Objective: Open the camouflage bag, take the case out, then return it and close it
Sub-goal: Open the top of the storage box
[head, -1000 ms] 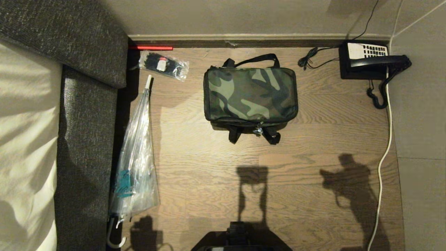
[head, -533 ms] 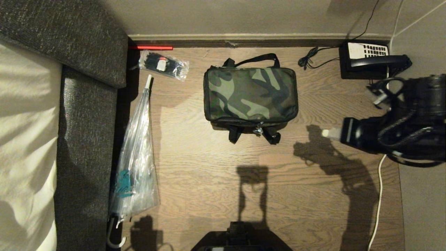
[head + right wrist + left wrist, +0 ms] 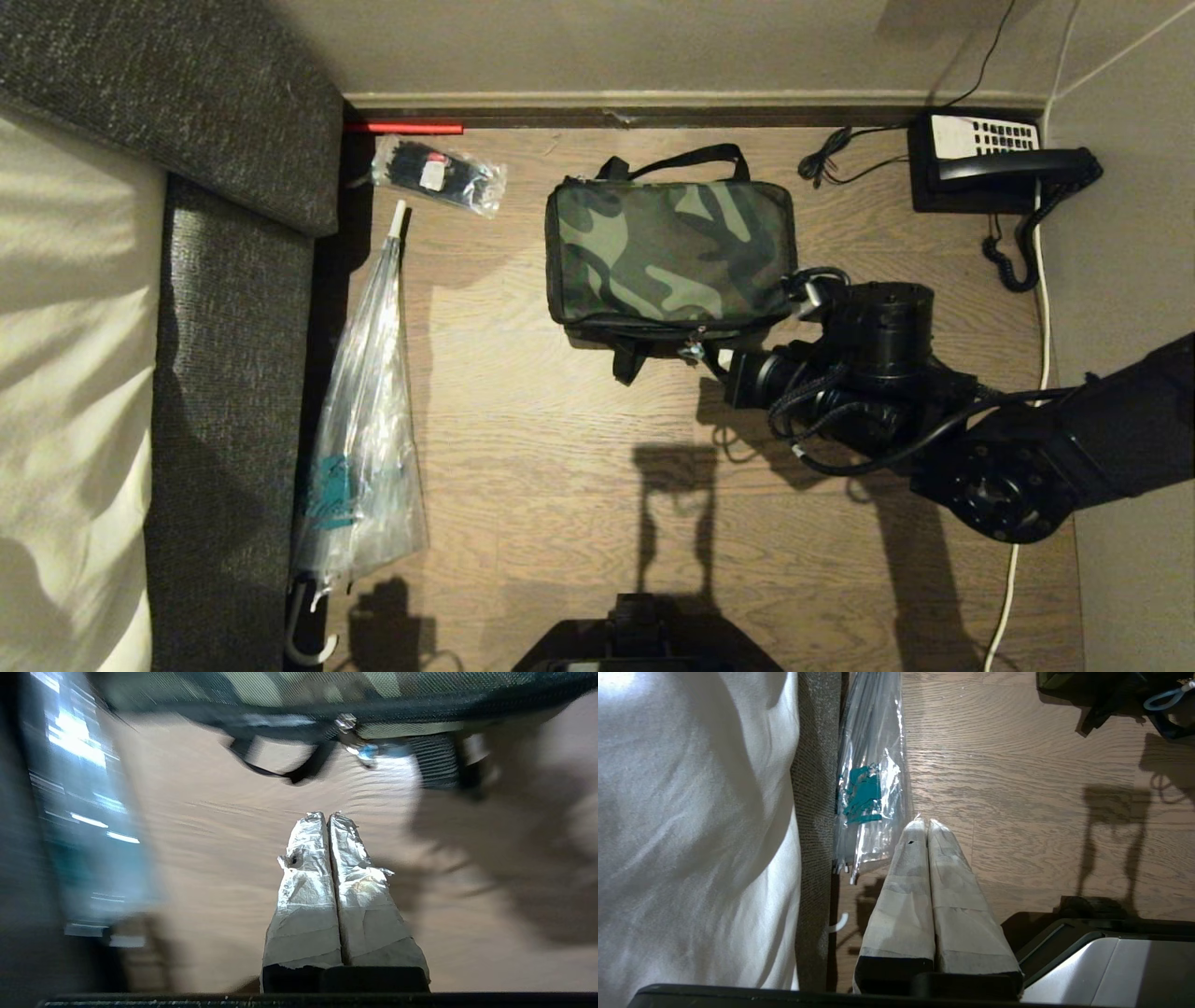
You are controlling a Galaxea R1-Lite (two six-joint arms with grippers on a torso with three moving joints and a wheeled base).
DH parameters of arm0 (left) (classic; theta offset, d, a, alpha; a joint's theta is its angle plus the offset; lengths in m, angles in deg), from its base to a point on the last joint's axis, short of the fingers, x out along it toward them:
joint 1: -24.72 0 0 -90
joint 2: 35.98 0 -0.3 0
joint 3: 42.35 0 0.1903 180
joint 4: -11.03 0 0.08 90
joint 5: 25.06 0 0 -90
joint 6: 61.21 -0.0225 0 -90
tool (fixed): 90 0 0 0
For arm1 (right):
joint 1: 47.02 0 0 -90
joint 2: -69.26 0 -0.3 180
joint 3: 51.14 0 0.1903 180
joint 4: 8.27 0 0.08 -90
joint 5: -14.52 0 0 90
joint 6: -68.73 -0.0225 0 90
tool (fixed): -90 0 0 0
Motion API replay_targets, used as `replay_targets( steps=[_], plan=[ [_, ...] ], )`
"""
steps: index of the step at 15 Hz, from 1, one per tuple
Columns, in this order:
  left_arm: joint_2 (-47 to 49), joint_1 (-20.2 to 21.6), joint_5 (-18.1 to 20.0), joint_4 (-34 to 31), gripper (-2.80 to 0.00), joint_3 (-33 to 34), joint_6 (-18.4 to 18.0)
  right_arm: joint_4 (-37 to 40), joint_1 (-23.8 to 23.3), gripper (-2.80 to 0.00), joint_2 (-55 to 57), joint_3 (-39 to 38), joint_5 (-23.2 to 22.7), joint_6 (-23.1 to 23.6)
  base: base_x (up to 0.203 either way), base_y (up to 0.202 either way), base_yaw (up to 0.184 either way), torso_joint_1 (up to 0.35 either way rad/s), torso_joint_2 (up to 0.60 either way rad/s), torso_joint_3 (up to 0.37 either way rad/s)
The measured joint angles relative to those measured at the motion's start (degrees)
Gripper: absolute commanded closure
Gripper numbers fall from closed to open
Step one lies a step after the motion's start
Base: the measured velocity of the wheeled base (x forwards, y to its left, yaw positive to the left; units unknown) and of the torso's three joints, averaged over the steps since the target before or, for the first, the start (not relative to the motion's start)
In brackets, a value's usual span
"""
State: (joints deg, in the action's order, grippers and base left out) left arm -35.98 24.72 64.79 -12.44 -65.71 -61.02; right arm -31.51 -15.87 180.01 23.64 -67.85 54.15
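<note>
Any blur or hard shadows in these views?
Right wrist view: heavy motion smear, the green-and-black camouflage fabric bag streaked, only the shut right claw sharp. Head view: crisp, arm shadows on the brown wooden floor. Left wrist view: sharp.

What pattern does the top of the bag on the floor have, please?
Green-and-black camouflage on the bag, clearest in the head view.

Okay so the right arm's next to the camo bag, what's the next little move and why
Probably open the fingers and ease onto the zipper pull. The camouflage bag is fully zipped, and the right gripper is shut and empty, near the pull on the bag's front edge. The left gripper is parked and shut.
</note>
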Motion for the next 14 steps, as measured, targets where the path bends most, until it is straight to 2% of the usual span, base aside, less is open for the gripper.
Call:
replay_targets(
  steps=[2,4,5,10,14],
  plan=[
    [0.0,0.0,-0.01,-0.01,0.0,0.0,-0.01,-7.14,0.49,0.0,2.75,-2.04,1.52,7.68,0.0,0.0,0.0,0.0,0.0,0.0],
    [0.0,-0.02,-0.01,0.0,0.0,0.0,0.02,-11.94,0.71,0.0,4.88,-3.28,2.05,10.34,0.0,0.0,0.0,0.0,0.0,0.0],
    [0.0,0.0,-0.01,0.02,0.0,0.0,0.02,-12.54,0.71,-2.8,5.6,-3.49,2.12,10.56,0.0,0.0,0.0,0.0,0.0,0.0],
    [0.0,0.0,0.01,0.02,0.0,0.0,-0.03,-15.61,0.68,-2.8,8.23,-4.41,2.39,12.57,0.0,0.0,0.0,0.0,0.0,0.0],
    [0.0,0.0,0.0,0.0,0.0,0.0,0.02,-19.5,0.71,-2.8,10.89,-3.48,2.18,9.45,0.0,0.0,0.0,0.0,0.0,0.0]
  ],
)
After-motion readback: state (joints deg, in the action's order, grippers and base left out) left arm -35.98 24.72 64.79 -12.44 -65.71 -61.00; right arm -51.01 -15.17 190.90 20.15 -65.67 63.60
